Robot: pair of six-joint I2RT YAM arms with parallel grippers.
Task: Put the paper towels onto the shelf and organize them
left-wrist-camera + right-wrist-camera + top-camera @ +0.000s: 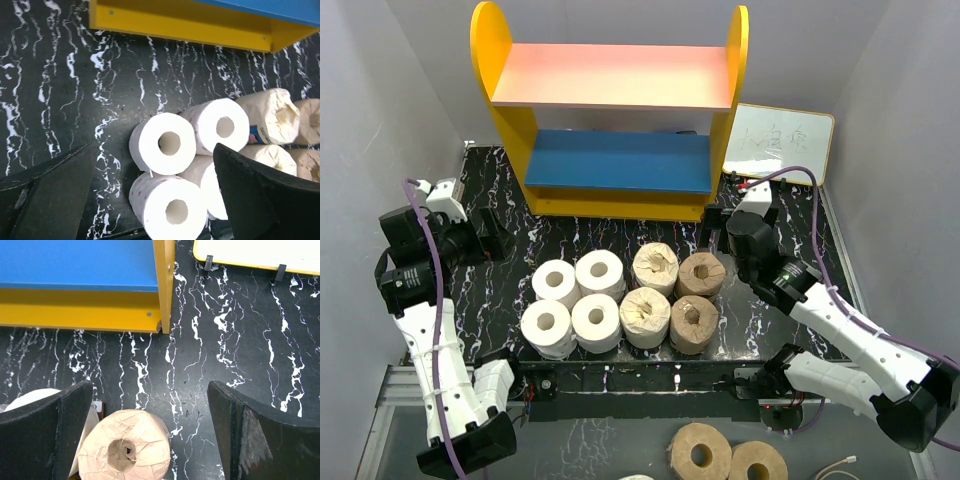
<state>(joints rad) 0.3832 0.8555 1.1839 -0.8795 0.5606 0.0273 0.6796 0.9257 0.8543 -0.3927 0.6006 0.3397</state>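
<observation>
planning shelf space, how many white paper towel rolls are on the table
4, a square block beside the tan rolls: rear left, rear right, front left, front right.

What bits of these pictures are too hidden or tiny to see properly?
- Top view: the writing on the whiteboard is too small to read.
- Top view: the spare tan rolls are cut by the bottom edge.
- Left wrist view: the tan paper towels are partly behind the left end effector's finger and cut by the right edge.
- Right wrist view: a white roll is mostly behind the right end effector's finger.
</observation>
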